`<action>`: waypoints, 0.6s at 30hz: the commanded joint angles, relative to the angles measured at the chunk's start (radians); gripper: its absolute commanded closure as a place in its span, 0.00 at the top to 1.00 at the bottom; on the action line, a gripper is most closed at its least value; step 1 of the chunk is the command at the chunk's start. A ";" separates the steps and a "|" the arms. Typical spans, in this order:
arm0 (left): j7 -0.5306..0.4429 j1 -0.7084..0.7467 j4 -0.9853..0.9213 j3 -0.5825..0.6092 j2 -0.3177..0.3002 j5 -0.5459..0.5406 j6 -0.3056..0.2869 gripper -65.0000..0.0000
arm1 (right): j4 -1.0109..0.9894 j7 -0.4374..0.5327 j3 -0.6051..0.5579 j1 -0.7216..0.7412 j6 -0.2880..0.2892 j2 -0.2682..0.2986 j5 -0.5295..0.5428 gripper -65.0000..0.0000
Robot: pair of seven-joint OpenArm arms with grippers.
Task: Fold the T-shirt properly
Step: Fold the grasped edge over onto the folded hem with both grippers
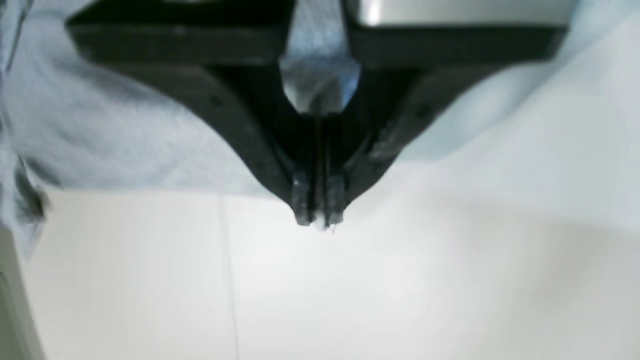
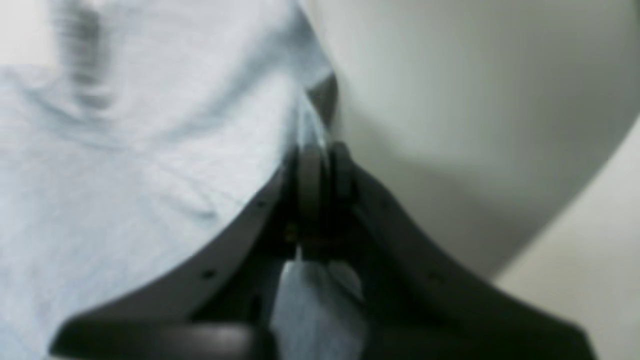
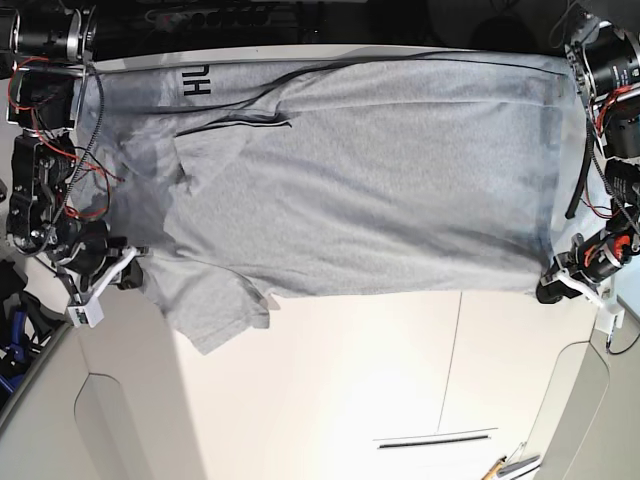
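The light grey T-shirt (image 3: 360,170) lies spread across the far half of the white table, black lettering (image 3: 195,82) showing at a folded-over part at the upper left. One sleeve (image 3: 215,310) sticks out toward the near side. My left gripper (image 3: 550,288) sits at the shirt's lower right corner. In the left wrist view its jaws (image 1: 320,217) are shut with grey cloth (image 1: 320,85) bunched between the fingers. My right gripper (image 3: 135,272) is at the shirt's left edge beside the sleeve. In the right wrist view it (image 2: 320,155) is shut on the fabric (image 2: 125,175).
The white table (image 3: 350,380) has a thin seam (image 3: 455,370) and rounded near corners. A dark strip (image 3: 435,437) and some small tools (image 3: 510,466) lie near the bottom edge. Both arm bases with red wiring stand at the far left (image 3: 40,150) and far right (image 3: 615,110).
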 commanded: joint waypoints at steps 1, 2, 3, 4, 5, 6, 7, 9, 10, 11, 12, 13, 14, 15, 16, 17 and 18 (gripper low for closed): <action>0.009 0.009 0.054 -0.013 -0.019 -0.026 -0.007 0.00 | 0.053 -0.006 0.013 -0.007 0.004 0.017 0.010 0.00; 0.023 0.040 0.095 -0.026 -0.020 -0.037 -0.007 0.00 | 0.095 -0.022 0.018 -0.034 0.003 0.017 0.011 0.00; 0.035 0.070 0.136 -0.045 -0.019 -0.044 -0.007 0.00 | 0.133 -0.034 0.023 -0.063 0.003 0.017 0.013 0.00; 0.045 0.101 0.174 -0.064 -0.019 -0.056 -0.007 0.00 | 0.168 -0.043 0.028 -0.094 0.003 0.017 0.014 0.00; 0.056 0.134 0.211 -0.085 -0.019 -0.073 -0.007 0.00 | 0.200 -0.048 0.034 -0.124 0.003 0.016 0.013 0.00; 0.066 0.164 0.243 -0.106 -0.019 -0.091 -0.007 0.00 | 0.227 -0.053 0.040 -0.154 0.003 0.017 0.013 0.00; 0.079 0.194 0.274 -0.129 -0.019 -0.110 -0.007 0.00 | 0.254 -0.061 0.048 -0.184 0.003 0.017 0.013 0.00; 0.111 0.251 0.326 -0.175 -0.019 -0.156 -0.007 0.00 | 0.306 -0.075 0.070 -0.242 0.003 0.017 0.014 0.00; 0.123 0.276 0.349 -0.198 -0.019 -0.175 -0.007 0.00 | 0.330 -0.082 0.085 -0.270 0.002 0.017 0.014 0.00; 0.135 0.300 0.367 -0.221 -0.019 -0.195 -0.008 0.00 | 0.354 -0.086 0.103 -0.297 0.002 0.016 0.014 0.00; 0.147 0.321 0.384 -0.243 -0.019 -0.212 -0.008 0.00 | 0.377 -0.091 0.124 -0.323 0.002 0.017 0.017 0.00; 0.158 0.343 0.397 -0.265 -0.019 -0.226 -0.008 0.00 | 0.399 -0.098 0.145 -0.349 0.002 0.016 0.021 0.00; 0.167 0.364 0.410 -0.285 -0.019 -0.237 -0.008 0.00 | 0.419 -0.107 0.167 -0.372 0.002 0.017 0.035 0.00; 0.177 0.383 0.419 -0.303 -0.019 -0.247 -0.008 0.00 | 0.435 -0.123 0.190 -0.392 0.003 0.016 0.058 0.00; 0.186 0.402 0.426 -0.320 -0.019 -0.257 -0.008 0.00 | 0.450 -0.138 0.211 -0.412 0.003 0.016 0.080 0.00; 0.200 0.420 0.429 -0.334 -0.019 -0.267 -0.008 0.00 | 0.462 -0.154 0.231 -0.431 0.003 0.016 0.102 0.00; 0.215 0.435 0.429 -0.345 -0.019 -0.276 -0.010 0.00 | 0.471 -0.171 0.249 -0.448 0.003 0.016 0.120 0.00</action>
